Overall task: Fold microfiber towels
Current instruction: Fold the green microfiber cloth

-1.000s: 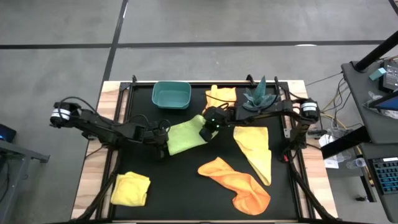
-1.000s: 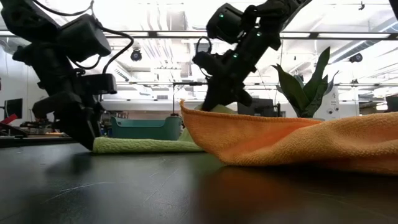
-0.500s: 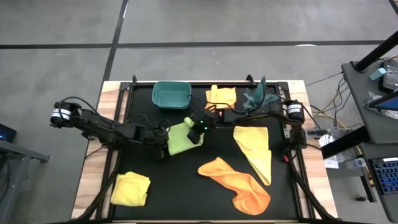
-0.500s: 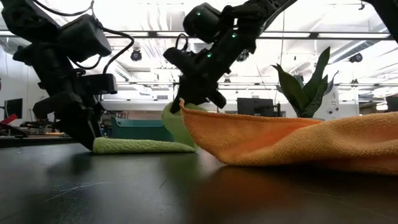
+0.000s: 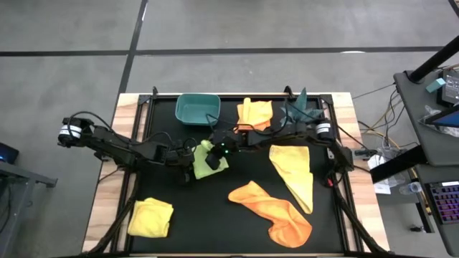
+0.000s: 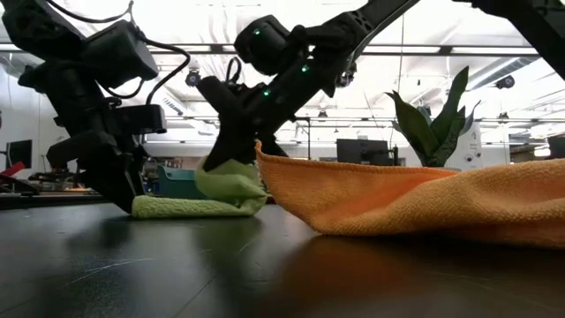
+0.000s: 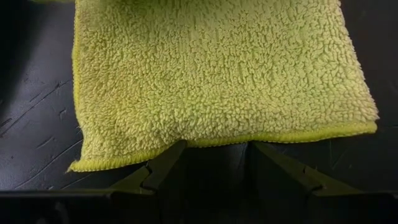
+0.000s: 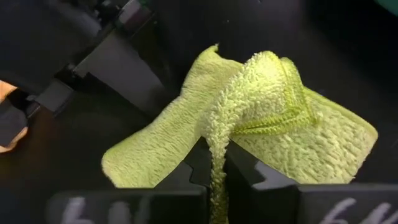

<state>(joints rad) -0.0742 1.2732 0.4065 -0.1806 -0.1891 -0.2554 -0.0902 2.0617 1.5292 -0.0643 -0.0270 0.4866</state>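
Note:
The lime green towel point(image 5: 207, 160) lies at the middle of the black mat. Its left part point(image 6: 181, 208) rests flat and its right part point(image 6: 228, 181) is lifted and curled over it. My right gripper point(image 5: 216, 151) is shut on that lifted part, above the towel. My left gripper point(image 5: 189, 169) stands open at the towel's left hem point(image 7: 217, 140), pointing steeply down. Its fingertips point(image 7: 176, 151) stand at the hem, and I cannot tell whether they touch it. My right gripper pinches the lime towel between its two fingers by a bunched edge next to the stitched hem point(image 8: 219, 144). It slants down from the table's right side. The held part is lifted clear and bends over the flat part point(image 8: 155, 158), which stays on the mat.
A teal bin point(image 5: 197, 110) and a plant point(image 5: 300, 107) stand at the far edge, with a yellow-orange towel point(image 5: 256, 112) between them. A yellow towel point(image 5: 294, 172) and an orange towel point(image 5: 272, 211) lie spread at the right. A folded yellow towel point(image 5: 150, 217) lies near left.
My right gripper has gone toward the table's left edge and a little down, still shut on the lime towel. It has drawn the towel's right part up and over the left part. The left part has stayed flat beside my left gripper.

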